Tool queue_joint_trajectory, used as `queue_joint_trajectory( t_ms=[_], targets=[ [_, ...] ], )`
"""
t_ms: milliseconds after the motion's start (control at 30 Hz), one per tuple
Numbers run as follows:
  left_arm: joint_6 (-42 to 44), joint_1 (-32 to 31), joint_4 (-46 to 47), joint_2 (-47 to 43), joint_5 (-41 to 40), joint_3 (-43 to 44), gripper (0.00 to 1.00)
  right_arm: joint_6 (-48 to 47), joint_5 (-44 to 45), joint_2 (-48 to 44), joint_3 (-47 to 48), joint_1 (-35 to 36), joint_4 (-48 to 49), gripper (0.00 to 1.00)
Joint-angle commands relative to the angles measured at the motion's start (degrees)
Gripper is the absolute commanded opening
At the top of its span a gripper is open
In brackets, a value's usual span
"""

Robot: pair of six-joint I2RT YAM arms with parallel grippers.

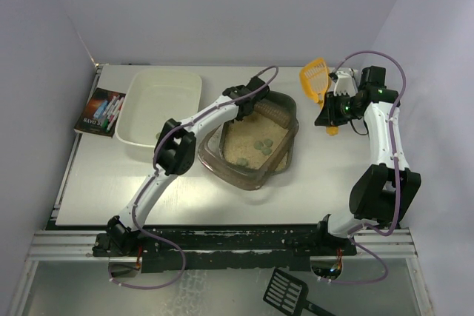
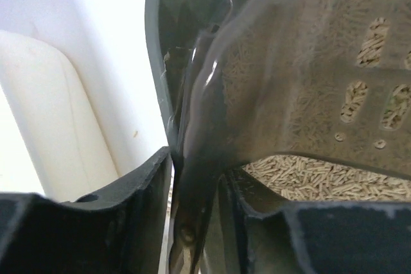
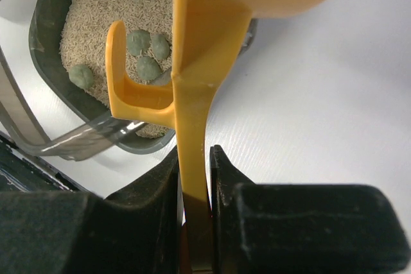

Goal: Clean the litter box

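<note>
Nearest me, below the desk's (image 1: 318,183) front edge, a black scoop (image 1: 284,290) lies by the arm bases. Past that, about mid-desk, sits the litter box (image 1: 222,164), set at an angle to the desk's edges. It holds beige litter (image 1: 241,142) and a few grey-green lumps (image 1: 259,143) around its middle and near its front left.

My left tool (image 1: 241,106) has reached over to the box's far left rim. In its wrist view the dark wall stands between the two fingers (image 2: 128,197), both close against it, so it is narrowed on the litter box.

Left of the box, just beside it, is a white tub (image 1: 133,138), and further left a dark packet (image 1: 100,111) lies near the desk's edge.

On the far right, my right tool (image 1: 331,111) is clamped tight on the handle of a yellow scoop (image 1: 314,78). The scoop's slotted head points toward the back, just off the box's far right corner. I cannot tell whether it touches the desk.
</note>
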Motion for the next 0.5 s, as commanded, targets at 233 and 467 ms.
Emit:
queue_joint_trajectory(
  t_ms=[233,467],
  targets=[
    [3.7,-1.3,-6.6,-4.6,1.8,4.9,0.58,-0.7,-1.6,-0.5,0.0,-0.7,0.2,0.00],
    [-0.1,-1.2,-8.8,-7.1,6.9,5.3,0.58,-0.7,-1.7,-0.7,-0.2,-0.7,0.4,0.00]
  ],
)
